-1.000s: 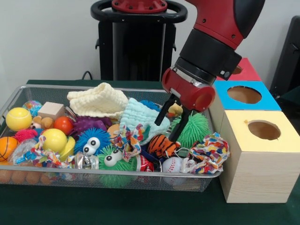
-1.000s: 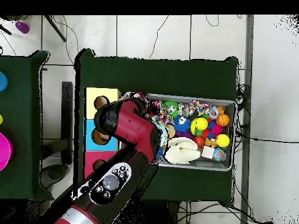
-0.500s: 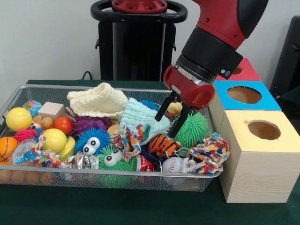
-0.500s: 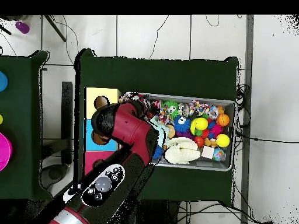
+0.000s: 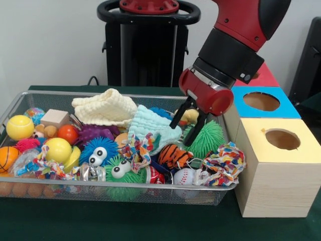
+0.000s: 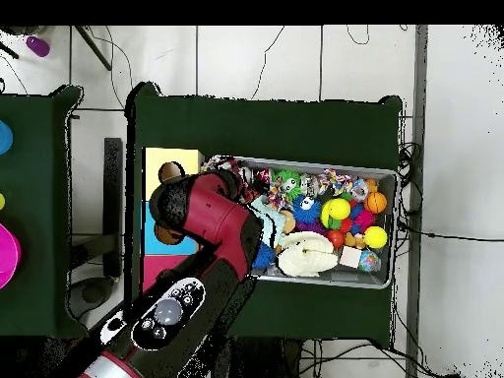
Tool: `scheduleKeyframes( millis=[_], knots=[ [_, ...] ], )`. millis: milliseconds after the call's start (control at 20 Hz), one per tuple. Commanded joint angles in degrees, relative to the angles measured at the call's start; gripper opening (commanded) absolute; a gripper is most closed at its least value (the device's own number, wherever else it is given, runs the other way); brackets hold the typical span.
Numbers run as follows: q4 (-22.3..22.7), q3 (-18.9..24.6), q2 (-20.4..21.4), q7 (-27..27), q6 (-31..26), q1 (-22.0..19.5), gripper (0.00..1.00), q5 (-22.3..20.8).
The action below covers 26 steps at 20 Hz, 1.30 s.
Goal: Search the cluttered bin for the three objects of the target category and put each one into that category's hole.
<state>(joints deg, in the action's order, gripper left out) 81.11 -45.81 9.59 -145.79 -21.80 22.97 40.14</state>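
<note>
The wire mesh bin (image 5: 150, 186) is full of toys. Three knotted cloth toys lie along its front: one at the right end (image 5: 223, 161), one in the middle (image 5: 135, 150), one at the left (image 5: 47, 168). My gripper (image 5: 184, 130) hangs open and empty just above the orange striped toy (image 5: 173, 154) and beside the green spiky ball (image 5: 206, 138), holding nothing. It is left of and behind the right cloth toy. In the overhead view the arm (image 6: 212, 224) covers the gripper and the bin's left end (image 6: 390, 231).
Three boxes with round holes stand right of the bin: yellow (image 5: 281, 168) nearest, then blue (image 5: 261, 103), then red (image 5: 265, 75). Pale yellow (image 5: 105, 108) and mint (image 5: 150, 128) washcloths lie at the bin's back. Spiky balls and smooth balls fill the rest.
The gripper has barely moved, still just above the orange striped toy. It stays open and empty. The toys have not moved.
</note>
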Motion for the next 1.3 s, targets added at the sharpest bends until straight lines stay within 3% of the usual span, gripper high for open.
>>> scheduleKeyframes(
  millis=[50, 650, 1300],
  knots=[
    [-2.62, 2.61, -3.20, -18.37, -6.92, -0.27, 1.00, 3.23],
    [-0.58, 4.44, -2.00, -16.43, -2.53, -0.41, 1.00, 3.04],
    [-5.01, -0.44, -7.60, -24.72, -4.77, 1.36, 1.00, 8.22]
  ],
)
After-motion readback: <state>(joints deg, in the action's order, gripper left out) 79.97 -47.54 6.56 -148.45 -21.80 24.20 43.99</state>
